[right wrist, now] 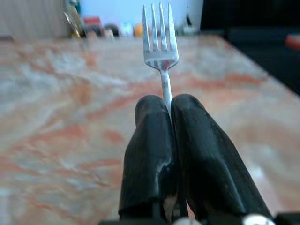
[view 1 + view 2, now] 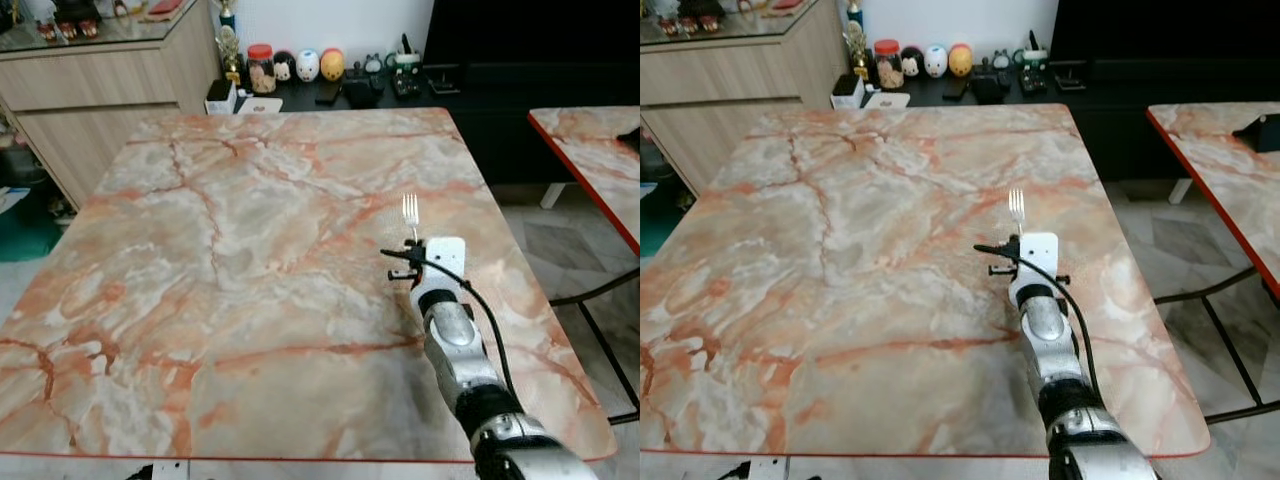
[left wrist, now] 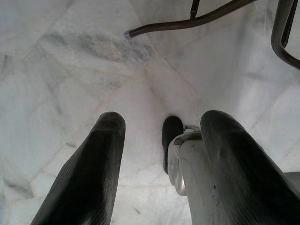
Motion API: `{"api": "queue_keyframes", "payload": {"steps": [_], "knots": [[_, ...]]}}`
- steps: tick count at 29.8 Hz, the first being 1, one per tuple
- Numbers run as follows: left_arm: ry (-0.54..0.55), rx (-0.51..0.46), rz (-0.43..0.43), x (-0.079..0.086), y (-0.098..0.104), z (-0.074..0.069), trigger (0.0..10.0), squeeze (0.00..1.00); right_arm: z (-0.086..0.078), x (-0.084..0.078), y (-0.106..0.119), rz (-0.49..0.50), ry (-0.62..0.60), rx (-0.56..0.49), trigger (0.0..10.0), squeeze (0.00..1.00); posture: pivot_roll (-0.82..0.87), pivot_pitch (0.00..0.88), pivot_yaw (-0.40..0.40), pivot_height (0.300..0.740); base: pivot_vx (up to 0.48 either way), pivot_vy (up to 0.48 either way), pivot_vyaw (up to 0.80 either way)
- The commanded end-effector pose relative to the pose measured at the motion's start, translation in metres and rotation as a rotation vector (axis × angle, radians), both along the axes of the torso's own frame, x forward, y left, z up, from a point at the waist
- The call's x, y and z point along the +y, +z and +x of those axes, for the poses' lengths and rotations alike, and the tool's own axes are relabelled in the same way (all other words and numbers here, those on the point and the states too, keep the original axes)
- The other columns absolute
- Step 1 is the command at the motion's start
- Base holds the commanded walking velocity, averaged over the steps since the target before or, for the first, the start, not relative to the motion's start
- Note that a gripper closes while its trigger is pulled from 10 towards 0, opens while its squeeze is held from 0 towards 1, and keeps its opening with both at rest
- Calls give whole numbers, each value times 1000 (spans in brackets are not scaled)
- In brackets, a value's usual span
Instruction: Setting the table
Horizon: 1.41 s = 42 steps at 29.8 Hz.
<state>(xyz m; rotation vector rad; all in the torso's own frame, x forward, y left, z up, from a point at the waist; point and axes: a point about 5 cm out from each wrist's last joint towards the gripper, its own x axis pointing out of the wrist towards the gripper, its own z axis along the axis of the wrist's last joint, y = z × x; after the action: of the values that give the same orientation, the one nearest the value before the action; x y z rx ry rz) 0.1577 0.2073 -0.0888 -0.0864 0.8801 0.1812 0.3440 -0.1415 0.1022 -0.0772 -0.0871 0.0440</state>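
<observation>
Over table, fork in right pincer

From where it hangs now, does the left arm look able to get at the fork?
Probably not as it stands. The left gripper hangs open over the floor, while the fork is clamped in the right gripper above the table.

Fork handle was hidden between right gripper fingers; shelf items were too small to be identified.
</observation>
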Motion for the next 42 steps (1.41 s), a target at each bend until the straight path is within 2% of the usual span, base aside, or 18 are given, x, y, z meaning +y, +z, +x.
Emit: {"api": "queue_keyframes", "payload": {"steps": [1, 2, 4, 10, 20, 26, 27, 35, 42], "knots": [[8, 32, 6, 2, -2, -5, 10000, 0, -1, 4, 13, -9, 25, -78, 10000, 0, -57, 0, 39, 740, 0, 0, 0], [5, 38, 8, 0, -3, -5, 10000, 0, -8, 1, 18, -29, 33, -126, 10000, 0, -59, 0, 37, 740, 0, 0, 0], [1, 43, 7, -2, -4, -6, 10000, 0, -14, -4, 21, -39, 26, -158, 10000, 0, -57, 0, 32, 740, 0, 0, 0], [4, 55, 1, -7, -5, -7, 10000, 0, -21, -16, 23, -51, -4, -170, 10000, 0, -39, 0, 29, 740, 0, 0, 0], [-7, 49, 14, -4, -3, -1, 10000, 0, -24, -14, 26, -55, -19, -179, 10000, 0, -88, 0, 55, 740, 0, 0, 0], [1, 64, 10, -4, -5, -7, 10000, 0, -34, -13, 18, -60, -13, -158, 10000, 0, -106, 0, 69, 740, 0, 0, 0], [0, 75, 4, -5, -7, -12, 10000, 0, -37, -14, 16, -63, -23, -155, 10000, 0, -121, 0, 90, 740, 0, 0, 0], [-33, 70, 7, -5, -7, -12, 10000, 0, -33, -16, 21, -52, -58, -170, 10000, 0, -119, 0, 96, 740, 0, 0, 0], [-46, 56, 19, 0, -4, -7, 10000, 0, -30, -12, 25, -45, -52, -171, 10000, 0, -108, 0, 93, 740, 0, 0, 0]]}}
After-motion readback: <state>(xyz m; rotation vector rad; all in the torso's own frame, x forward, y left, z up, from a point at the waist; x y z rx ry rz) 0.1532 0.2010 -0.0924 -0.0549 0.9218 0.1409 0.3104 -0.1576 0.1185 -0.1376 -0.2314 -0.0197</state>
